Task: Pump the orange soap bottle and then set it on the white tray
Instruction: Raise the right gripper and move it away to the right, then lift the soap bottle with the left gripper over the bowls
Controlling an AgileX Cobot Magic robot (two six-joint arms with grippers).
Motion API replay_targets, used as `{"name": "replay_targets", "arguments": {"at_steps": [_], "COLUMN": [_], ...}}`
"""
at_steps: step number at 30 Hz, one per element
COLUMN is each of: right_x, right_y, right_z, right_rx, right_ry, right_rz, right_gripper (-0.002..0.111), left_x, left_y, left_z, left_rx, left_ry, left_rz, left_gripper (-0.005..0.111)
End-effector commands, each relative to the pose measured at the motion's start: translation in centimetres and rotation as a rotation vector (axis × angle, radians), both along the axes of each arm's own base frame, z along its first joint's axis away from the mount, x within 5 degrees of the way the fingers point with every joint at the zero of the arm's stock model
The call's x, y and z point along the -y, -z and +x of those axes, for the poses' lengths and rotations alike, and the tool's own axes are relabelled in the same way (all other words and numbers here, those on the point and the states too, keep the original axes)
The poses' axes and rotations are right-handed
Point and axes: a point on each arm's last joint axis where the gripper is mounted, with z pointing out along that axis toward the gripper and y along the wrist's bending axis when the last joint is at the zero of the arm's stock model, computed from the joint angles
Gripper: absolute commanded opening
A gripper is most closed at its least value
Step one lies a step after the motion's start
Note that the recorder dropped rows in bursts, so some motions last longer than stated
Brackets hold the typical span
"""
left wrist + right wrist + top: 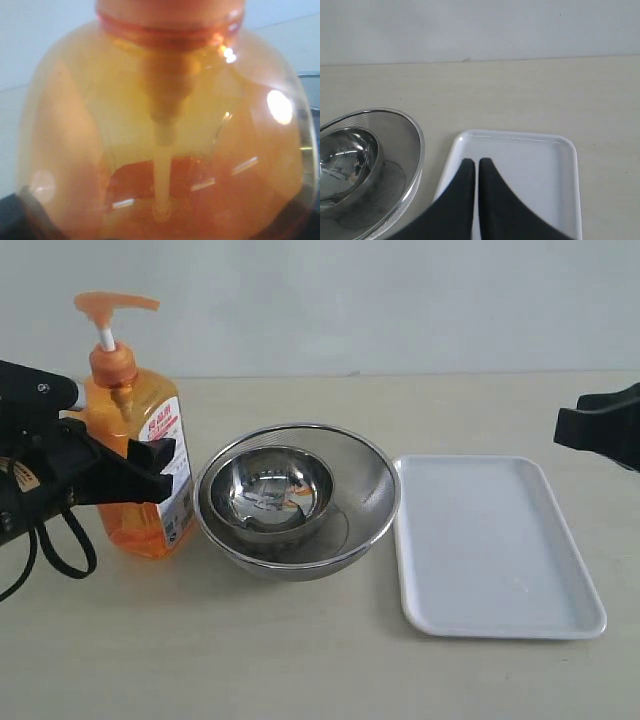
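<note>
Left gripper (150,465) clamps bottle (135,400); right gripper (476,162), shut and empty, should press pump head (115,303) above left gripper straight down.

Looks like a lab test bench: beige tabletop (300,660) against a plain pale wall (400,300).

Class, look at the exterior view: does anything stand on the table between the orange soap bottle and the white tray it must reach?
Yes. Two nested steel bowls sit between the orange soap bottle and the white tray, close to both. The bottle would probably have to be lifted over them.
</note>
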Motion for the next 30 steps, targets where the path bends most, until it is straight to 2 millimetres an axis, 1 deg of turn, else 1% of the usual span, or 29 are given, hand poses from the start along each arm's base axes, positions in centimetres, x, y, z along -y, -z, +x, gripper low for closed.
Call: {"name": "replay_targets", "arguments": {"at_steps": [1, 17, 21, 25, 30], "right_x": [0.2, 0.0, 0.0, 0.9, 3.6], "right_y": [-0.1, -0.2, -0.2, -0.2, -0.3], "right_z": [-0.1, -0.2, -0.2, 0.1, 0.2], "right_rx": [0.008, 0.006, 0.006, 0.015, 0.023], "right_ry": [0.01, -0.01, -0.009, 0.093, 0.382], "right_rz": [0.002, 0.015, 0.014, -0.024, -0.106], "right_gripper": [0.0, 0.0, 0.0, 0.0, 0.0], "left_x": [0.1, -0.1, -0.1, -0.2, -0.3], "left_y": [-1.3, -1.2, -1.6, -2.9, -4.5], "left_z": [0.4, 0.1, 0.1, -0.3, -0.9], "left_rx": [0.085, 0.085, 0.101, 0.13, 0.162], "left_ry": [-0.036, -0.062, -0.061, -0.053, -0.038], "left_rz": [-0.082, -0.153, -0.158, -0.163, -0.14], "left_gripper": [0.011, 0.011, 0.011, 0.011, 0.011]}}
